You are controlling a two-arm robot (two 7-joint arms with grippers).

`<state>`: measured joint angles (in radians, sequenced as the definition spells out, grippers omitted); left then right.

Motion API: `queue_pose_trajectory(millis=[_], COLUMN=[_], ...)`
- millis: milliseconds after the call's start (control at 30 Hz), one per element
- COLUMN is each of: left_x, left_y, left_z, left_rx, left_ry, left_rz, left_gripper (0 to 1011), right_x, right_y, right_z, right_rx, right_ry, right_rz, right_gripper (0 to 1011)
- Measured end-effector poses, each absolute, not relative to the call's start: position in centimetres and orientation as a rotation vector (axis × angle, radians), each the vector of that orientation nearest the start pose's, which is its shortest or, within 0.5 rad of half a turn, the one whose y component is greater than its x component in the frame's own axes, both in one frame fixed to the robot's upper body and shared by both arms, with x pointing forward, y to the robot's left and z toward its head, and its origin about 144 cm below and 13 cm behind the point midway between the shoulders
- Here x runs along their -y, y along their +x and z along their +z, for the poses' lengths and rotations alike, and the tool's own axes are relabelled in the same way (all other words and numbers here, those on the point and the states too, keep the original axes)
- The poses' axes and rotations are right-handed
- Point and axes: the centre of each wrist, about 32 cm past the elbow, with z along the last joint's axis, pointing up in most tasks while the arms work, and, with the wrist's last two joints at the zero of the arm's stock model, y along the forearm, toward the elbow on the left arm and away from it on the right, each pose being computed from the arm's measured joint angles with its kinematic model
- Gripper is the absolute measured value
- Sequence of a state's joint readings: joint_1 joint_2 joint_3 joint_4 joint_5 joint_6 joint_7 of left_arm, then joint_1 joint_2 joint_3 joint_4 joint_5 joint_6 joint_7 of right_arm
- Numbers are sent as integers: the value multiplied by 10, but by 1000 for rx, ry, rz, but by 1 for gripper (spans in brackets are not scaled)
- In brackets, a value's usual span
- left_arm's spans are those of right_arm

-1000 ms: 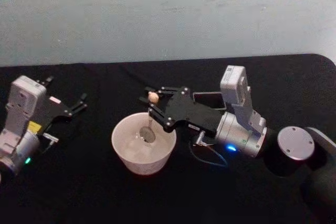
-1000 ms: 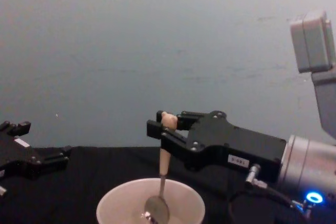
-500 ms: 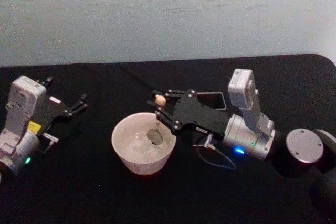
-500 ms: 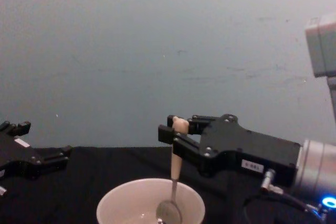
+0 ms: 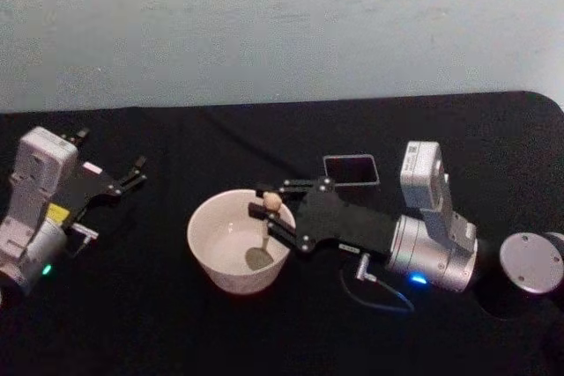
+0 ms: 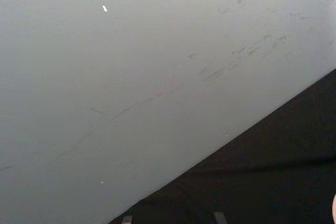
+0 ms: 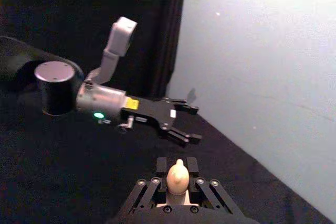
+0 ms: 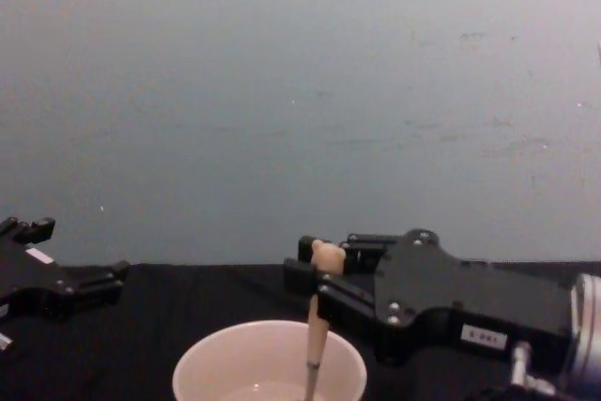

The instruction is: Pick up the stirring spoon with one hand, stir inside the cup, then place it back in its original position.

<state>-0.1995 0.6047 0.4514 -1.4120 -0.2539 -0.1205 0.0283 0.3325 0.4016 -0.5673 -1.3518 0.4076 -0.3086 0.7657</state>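
Observation:
The stirring spoon (image 5: 267, 228) stands nearly upright in the cup (image 5: 231, 282), its metal bowl low at the cup's near right side. My right gripper (image 5: 270, 204) is shut on the beige handle just under the animal-head knob, reaching over the cup's right rim. From the chest, the spoon (image 8: 316, 337) dips into the cup (image 8: 200, 363) with the right gripper (image 8: 317, 268) around its top. The right wrist view looks down on the spoon's knob (image 7: 178, 176) between the fingers. The dark grey holder (image 5: 351, 169) stands behind the right gripper. My left gripper (image 5: 107, 156) rests open at the left.
A black cloth (image 5: 176, 332) covers the table, with a pale wall behind it. A thin cable (image 5: 381, 293) loops under the right wrist. A grey round arm joint (image 5: 531, 263) sits at the right edge. The left gripper (image 7: 195, 124) shows in the right wrist view too.
My right gripper has drawn back toward me and to the right with the spoon. The spoon's bowl swept from the cup's middle to its near right side. The left arm stayed still.

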Motion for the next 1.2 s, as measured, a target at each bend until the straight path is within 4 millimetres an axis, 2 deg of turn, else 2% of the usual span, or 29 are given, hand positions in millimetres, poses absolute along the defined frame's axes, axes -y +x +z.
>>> queue_pose_trajectory(millis=[333,700,1200], left_x=[-310,-310,-310], left_y=[489,489,489], left_z=[1140,1140,1140], left_rx=[285,285,285], left_ry=[304,305,304], left_rz=[1248,1248,1248], left_gripper=[1001,1001,1001], right_x=[199,177,189], right_y=[516,535,546], right_z=[1148,1147,1149], right_rx=[201,208,226], right_ry=[51,68,63], right_rz=[-347,-418,-490], right_gripper=[214,214,214])
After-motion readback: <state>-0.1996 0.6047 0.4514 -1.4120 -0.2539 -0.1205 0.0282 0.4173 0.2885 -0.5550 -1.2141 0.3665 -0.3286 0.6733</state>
